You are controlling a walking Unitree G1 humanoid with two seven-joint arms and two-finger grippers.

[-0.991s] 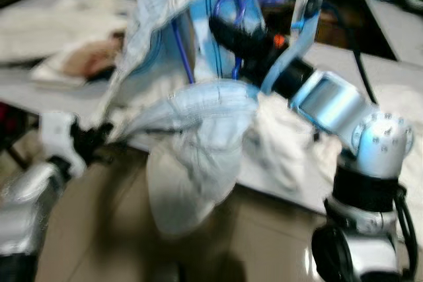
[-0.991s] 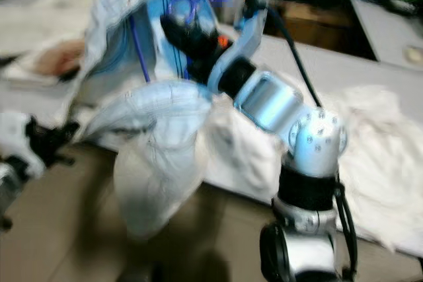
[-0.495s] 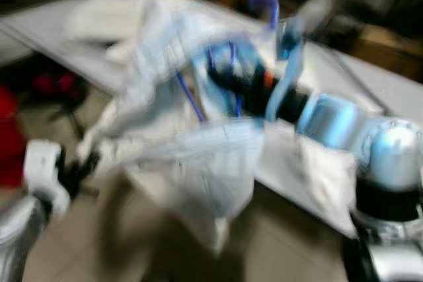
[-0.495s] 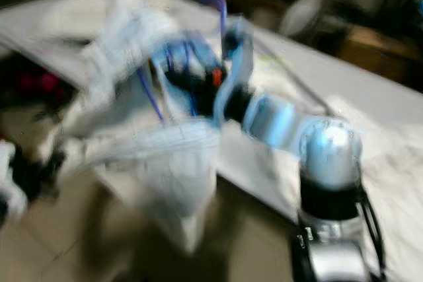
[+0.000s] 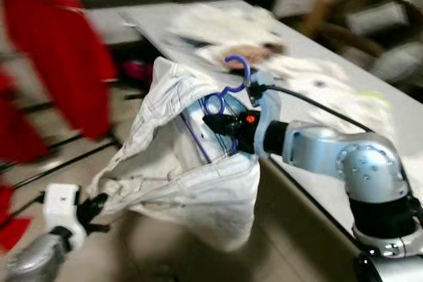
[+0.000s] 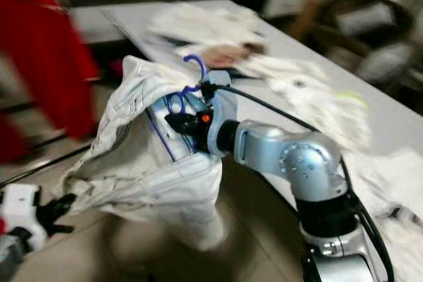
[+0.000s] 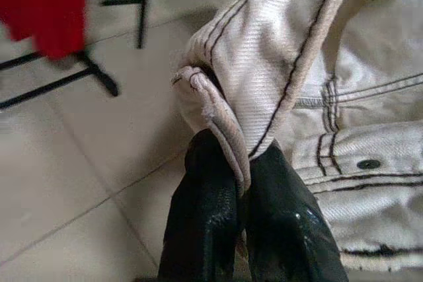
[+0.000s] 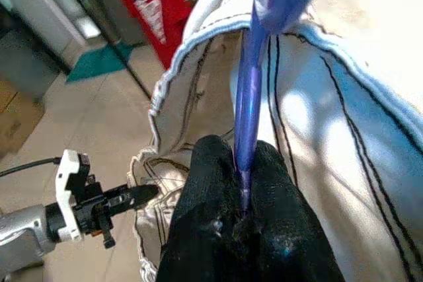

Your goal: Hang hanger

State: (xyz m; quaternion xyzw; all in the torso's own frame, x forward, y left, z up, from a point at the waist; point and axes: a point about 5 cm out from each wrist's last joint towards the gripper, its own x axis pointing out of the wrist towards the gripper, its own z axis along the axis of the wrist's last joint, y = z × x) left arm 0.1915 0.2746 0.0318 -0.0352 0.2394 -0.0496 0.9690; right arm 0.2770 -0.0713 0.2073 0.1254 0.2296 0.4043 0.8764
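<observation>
Red garment (image 5: 56,44) hangs over bare tiled floor (image 7: 59,183), beyond the left gripper (image 7: 241,189), whose fingers pinch a hem fold of the pale denim jacket (image 5: 192,163). That jacket drapes from the blue plastic hanger (image 5: 228,87), clamped in the right gripper (image 8: 241,183), beside the grey table edge (image 5: 310,196).

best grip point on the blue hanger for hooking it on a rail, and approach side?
Grip the blue hanger on its stem just below the hook, coming from the right, as the right gripper holds it. That probably leaves the upward curved hook free to go over a rail. The white jacket drapes the arms, and the left gripper pinches its hem.
</observation>
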